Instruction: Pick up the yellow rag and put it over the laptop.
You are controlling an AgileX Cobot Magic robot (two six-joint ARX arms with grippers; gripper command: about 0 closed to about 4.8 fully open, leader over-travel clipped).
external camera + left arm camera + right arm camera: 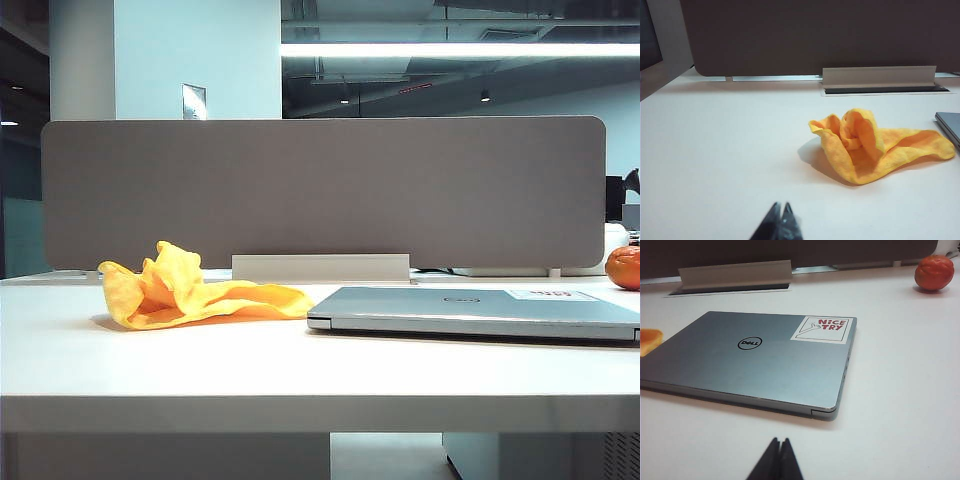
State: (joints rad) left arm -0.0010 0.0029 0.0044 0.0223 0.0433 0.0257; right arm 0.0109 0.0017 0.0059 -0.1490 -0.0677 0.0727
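Observation:
The yellow rag (190,295) lies crumpled on the white table, left of the laptop (480,308). The left wrist view has the rag (870,145) ahead of my left gripper (781,205), well apart from it, with the laptop's corner (950,125) beside the rag's far end. That gripper is shut with nothing in it. My right gripper (779,441) is also shut and holds nothing; it hovers short of the closed silver-grey laptop (755,360), whose lid bears a round logo and a white sticker. A bit of the rag (649,340) shows past the laptop. Neither gripper appears in the exterior view.
A grey partition panel (320,190) stands along the back of the table, with a grey cable flap (320,267) at its foot. A round orange fruit (624,268) sits at the far right, behind the laptop (934,272).

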